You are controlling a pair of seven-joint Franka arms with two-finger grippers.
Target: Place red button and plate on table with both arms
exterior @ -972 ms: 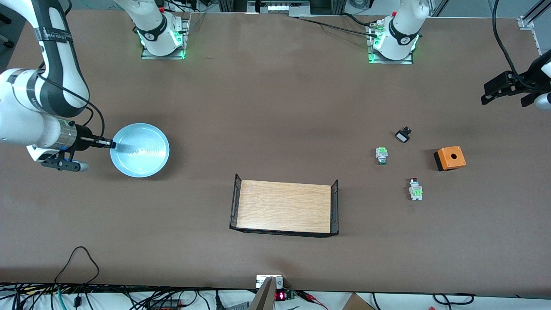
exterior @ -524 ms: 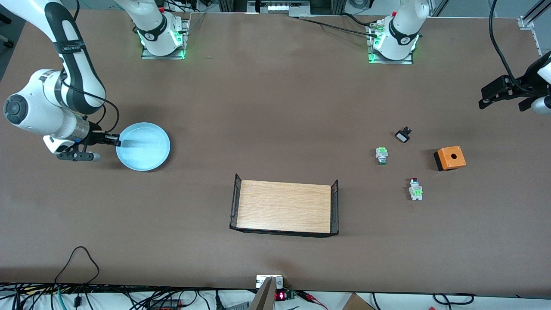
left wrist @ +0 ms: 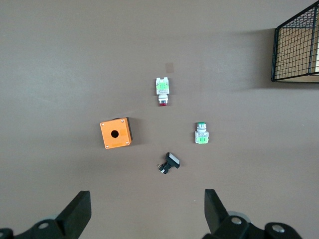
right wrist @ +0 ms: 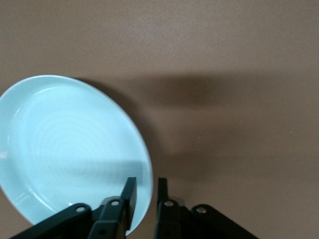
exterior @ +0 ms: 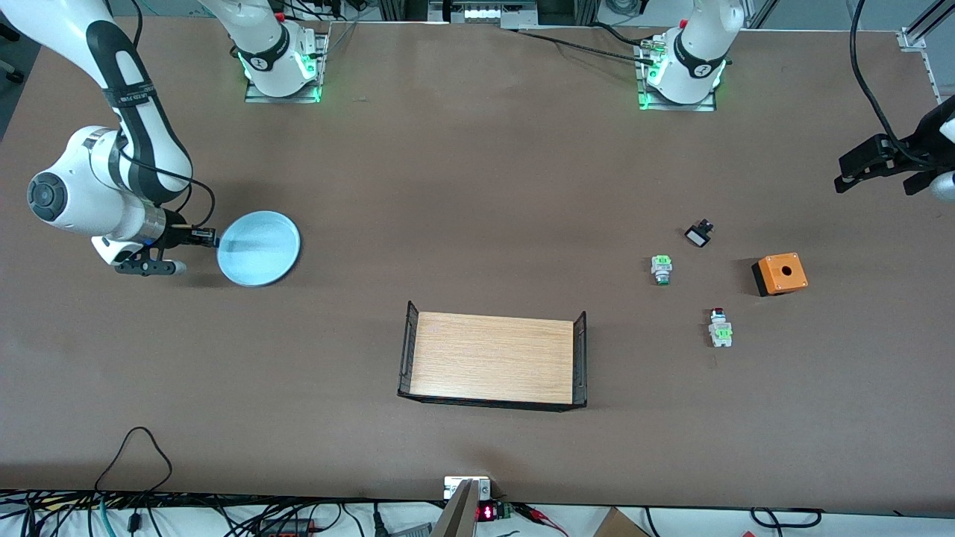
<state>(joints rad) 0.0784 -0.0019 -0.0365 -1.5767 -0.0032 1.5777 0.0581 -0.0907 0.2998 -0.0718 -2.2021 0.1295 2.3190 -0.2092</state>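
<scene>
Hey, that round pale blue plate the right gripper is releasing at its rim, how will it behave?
The round pale blue plate looks rigid, so it probably won't flex. The right gripper is letting go of its edge, so it may sag or pivot. Its glossy surface could slip between the fingers. The left gripper waits over the table.

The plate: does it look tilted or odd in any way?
Yes. The plate looks tilted, being released at its rim by the right end effector above the table at the right arm's end.

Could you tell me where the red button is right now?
The red button lies on the table toward the left arm's end, nearer the front camera than the orange box.
</scene>
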